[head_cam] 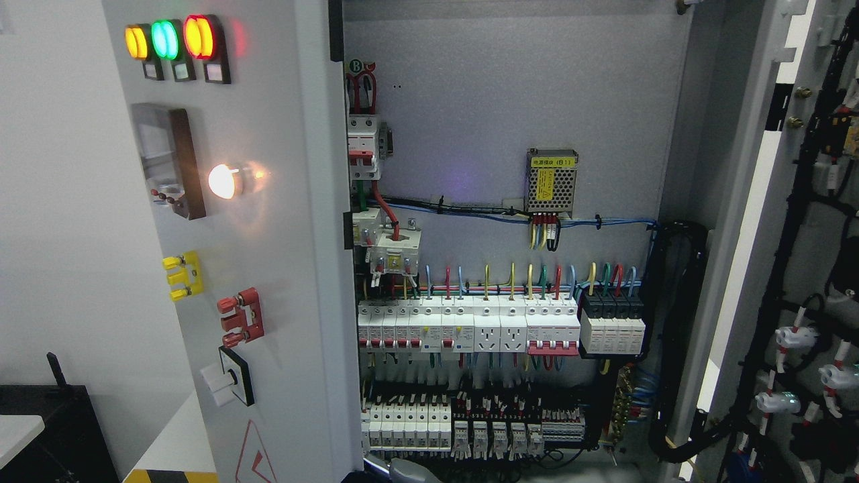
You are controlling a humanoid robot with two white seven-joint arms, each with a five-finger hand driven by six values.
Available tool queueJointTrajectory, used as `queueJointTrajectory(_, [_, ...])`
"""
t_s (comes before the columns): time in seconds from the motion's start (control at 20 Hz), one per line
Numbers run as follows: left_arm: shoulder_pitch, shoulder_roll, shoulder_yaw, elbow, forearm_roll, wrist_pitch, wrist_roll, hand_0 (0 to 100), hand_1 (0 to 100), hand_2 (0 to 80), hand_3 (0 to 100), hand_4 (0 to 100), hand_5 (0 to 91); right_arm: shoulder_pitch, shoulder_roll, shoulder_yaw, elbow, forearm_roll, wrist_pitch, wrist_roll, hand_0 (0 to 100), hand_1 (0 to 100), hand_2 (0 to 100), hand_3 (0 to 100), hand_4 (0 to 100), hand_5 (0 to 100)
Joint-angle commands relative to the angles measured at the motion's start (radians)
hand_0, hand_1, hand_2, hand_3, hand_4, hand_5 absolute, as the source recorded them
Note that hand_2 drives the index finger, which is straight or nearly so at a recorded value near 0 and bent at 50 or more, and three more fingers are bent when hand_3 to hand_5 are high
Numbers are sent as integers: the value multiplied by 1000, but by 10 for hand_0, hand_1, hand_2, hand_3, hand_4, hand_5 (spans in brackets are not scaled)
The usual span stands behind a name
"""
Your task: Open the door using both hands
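The cabinet's left door [268, 268] stands swung out, its grey outer face turned toward me and its free edge near the picture's middle. The right door [758, 221] is swung wide open at the right, and its inner face shows black cable bundles [785, 268]. Between the doors the cabinet interior [510, 100] is exposed, with rows of breakers [470, 325]. A grey rounded part [411, 471] pokes up at the bottom edge, just left of the middle, beside the left door's lower edge. It looks like part of my right arm or hand. My left hand is out of view.
The left door carries three lit lamps [171, 40], a glowing white lamp [225, 181], a yellow switch [182, 275], a red switch [241, 316] and a rotary knob [231, 377]. A black box [60, 429] and a white surface [174, 443] lie at the lower left.
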Motion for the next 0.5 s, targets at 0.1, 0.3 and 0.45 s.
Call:
queueJointTrajectory(0.1, [-32, 0, 0, 0, -1, -1, -1, 0, 0, 0, 0, 0, 0, 21, -32, 53, -41, 0, 0, 1, 383, 0, 0, 0, 0, 0])
queueJointTrajectory(0.3, [-32, 0, 0, 0, 1, 1, -1, 0, 0, 0, 0, 0, 0, 21, -34, 67, -44, 0, 0, 1, 383, 0, 0, 0, 0, 0])
queueJointTrajectory(0.45, [-32, 0, 0, 0, -1, 1, -1, 0, 0, 0, 0, 0, 0, 27, -34, 86, -47, 1, 2, 0, 384, 0, 0, 0, 0, 0])
